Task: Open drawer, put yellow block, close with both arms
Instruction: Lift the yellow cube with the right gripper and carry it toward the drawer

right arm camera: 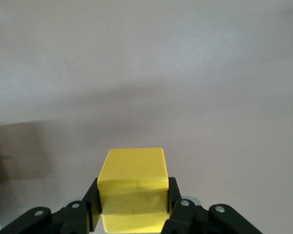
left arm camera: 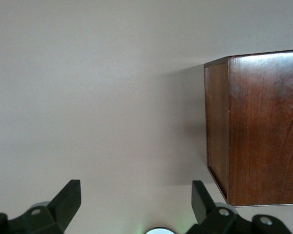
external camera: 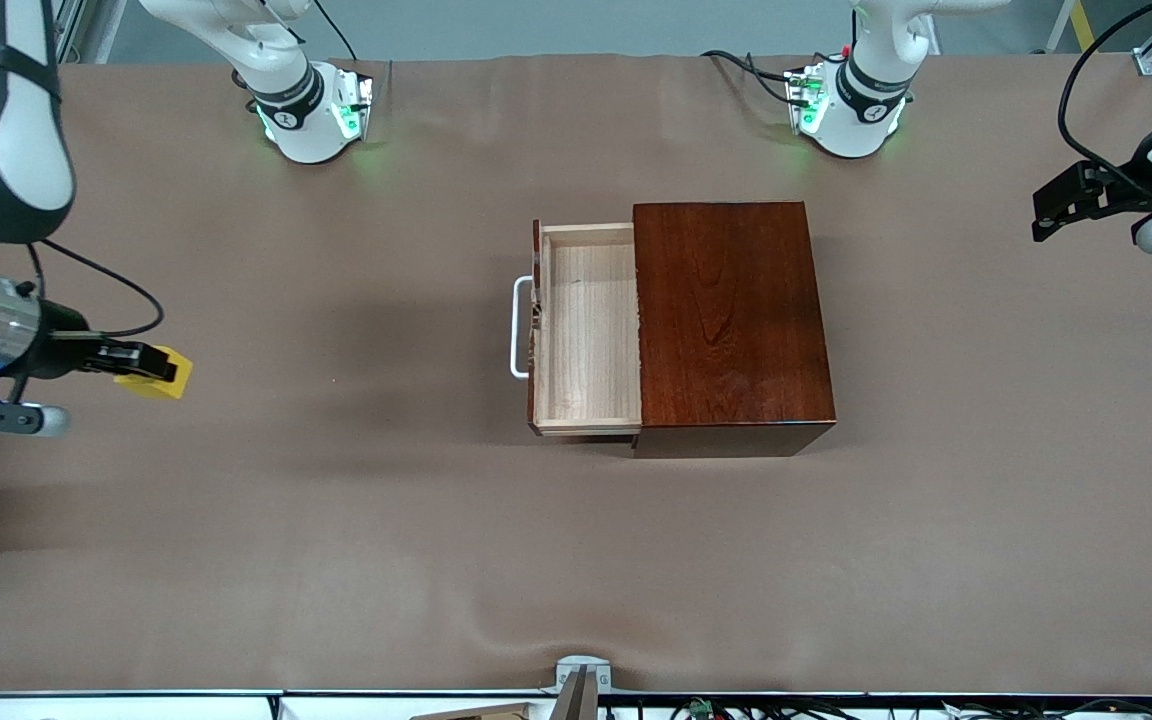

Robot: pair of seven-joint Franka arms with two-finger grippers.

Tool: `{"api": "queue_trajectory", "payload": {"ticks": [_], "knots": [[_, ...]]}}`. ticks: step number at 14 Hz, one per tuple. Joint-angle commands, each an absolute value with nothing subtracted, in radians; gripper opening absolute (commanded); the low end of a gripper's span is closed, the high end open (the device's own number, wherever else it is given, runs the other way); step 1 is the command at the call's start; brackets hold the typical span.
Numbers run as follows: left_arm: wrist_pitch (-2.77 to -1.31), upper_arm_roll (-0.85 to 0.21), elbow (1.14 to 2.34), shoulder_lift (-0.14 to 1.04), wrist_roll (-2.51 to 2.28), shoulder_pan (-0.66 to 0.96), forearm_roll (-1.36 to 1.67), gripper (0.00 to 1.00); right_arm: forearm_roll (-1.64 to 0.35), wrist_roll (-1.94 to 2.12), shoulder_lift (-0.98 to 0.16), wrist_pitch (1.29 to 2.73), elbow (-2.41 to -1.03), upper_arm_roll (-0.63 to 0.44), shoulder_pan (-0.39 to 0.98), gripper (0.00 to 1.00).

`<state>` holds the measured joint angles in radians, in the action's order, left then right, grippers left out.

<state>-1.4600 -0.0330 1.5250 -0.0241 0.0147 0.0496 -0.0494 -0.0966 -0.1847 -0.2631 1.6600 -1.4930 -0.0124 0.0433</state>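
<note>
The dark red-brown wooden box [external camera: 731, 320] stands mid-table with its drawer [external camera: 586, 330] pulled out toward the right arm's end; the pale-wood tray holds nothing, and its white loop handle [external camera: 517, 328] faces that end. My right gripper [external camera: 161, 372] is shut on the yellow block [external camera: 158, 373] above the cloth near the right arm's end, well away from the drawer. The block [right arm camera: 133, 187] sits squarely between the black fingers [right arm camera: 175, 195]. My left gripper [external camera: 1056, 207] hangs open over the left arm's end, with the box's corner [left arm camera: 254, 126] in its wrist view.
Brown cloth [external camera: 336, 520] covers the whole table. The two green-lit arm bases [external camera: 311, 110] [external camera: 851, 105] stand along the edge farthest from the front camera. A small metal bracket [external camera: 581, 680] sits at the nearest edge.
</note>
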Motion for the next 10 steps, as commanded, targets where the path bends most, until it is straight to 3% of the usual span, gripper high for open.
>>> {"api": "queue_trajectory", "payload": {"ticks": [1,10], "knots": [[-1.463,-0.037,1.520,-0.029,0.029,0.041,-0.035,1.00,-0.103,-0.313,-0.255,1.644,-1.482,-0.015,0.084,0.00],[-1.468,-0.037,1.520,-0.025,0.032,0.041,-0.035,1.00,-0.109,-0.720,-0.264,1.646,-1.482,-0.015,0.256,0.00]]}}
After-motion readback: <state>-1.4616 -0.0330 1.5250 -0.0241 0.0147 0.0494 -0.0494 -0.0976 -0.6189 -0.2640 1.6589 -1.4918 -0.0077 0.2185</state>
